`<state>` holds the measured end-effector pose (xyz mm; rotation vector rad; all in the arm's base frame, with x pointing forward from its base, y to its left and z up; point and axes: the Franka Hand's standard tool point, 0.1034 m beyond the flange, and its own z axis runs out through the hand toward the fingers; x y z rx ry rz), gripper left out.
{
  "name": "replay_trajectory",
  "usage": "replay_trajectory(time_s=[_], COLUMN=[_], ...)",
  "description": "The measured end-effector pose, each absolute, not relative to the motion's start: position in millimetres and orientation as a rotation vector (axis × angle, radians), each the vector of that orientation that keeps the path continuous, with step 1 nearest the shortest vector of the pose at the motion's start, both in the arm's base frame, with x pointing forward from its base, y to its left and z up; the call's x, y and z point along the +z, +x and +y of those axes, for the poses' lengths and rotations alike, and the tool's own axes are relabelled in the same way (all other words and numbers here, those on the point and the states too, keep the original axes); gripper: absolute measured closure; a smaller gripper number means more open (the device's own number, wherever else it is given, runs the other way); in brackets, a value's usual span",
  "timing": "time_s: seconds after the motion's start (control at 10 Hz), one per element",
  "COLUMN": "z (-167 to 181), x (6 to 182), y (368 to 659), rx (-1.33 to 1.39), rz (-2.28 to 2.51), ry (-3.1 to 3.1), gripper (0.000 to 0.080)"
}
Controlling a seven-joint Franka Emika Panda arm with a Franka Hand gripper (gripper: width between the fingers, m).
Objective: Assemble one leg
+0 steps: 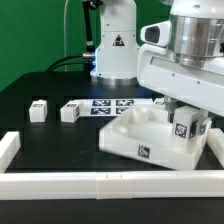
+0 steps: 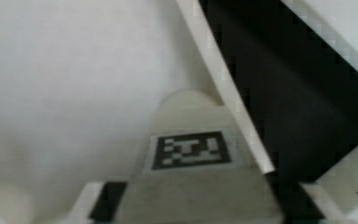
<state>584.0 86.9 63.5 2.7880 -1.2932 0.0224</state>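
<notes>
My gripper [image 1: 185, 128] is shut on a leg [image 1: 184, 124], a stubby white post with a black-and-white tag. It holds the leg over the corner of the large white panel [image 1: 140, 143] nearest the exterior view's right. In the wrist view the held leg [image 2: 194, 140] sits between my dark fingers [image 2: 108, 200], tag facing the camera, with the gripper [image 2: 194, 205] above the white panel [image 2: 69, 90]. I cannot tell whether the leg touches the corner socket. Two more legs [image 1: 38, 110] [image 1: 70, 112] lie on the black table at the exterior view's left.
The marker board [image 1: 115, 106] lies on the table behind the panel. A low white rail [image 1: 100, 183] runs along the front edge, with end pieces at the left [image 1: 8, 148] and right [image 1: 214, 150]. The robot base [image 1: 112, 45] stands at the back.
</notes>
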Motion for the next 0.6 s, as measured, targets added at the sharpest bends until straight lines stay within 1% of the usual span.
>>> replay_trajectory(time_s=[0.1, 0.2, 0.3, 0.4, 0.6], z=[87.2, 87.2, 87.2, 87.2, 87.2], x=[63.2, 63.0, 62.8, 62.6, 62.4], y=[583.8, 583.7, 583.7, 583.6, 583.4], rx=[0.022, 0.021, 0.021, 0.021, 0.020], rz=[-1.293, -1.293, -1.293, -1.292, -1.292], ry=[2.788, 2.788, 2.788, 2.788, 2.787], gripper=[0.0327, 0.0197, 0.0197, 0.0157, 0.0151])
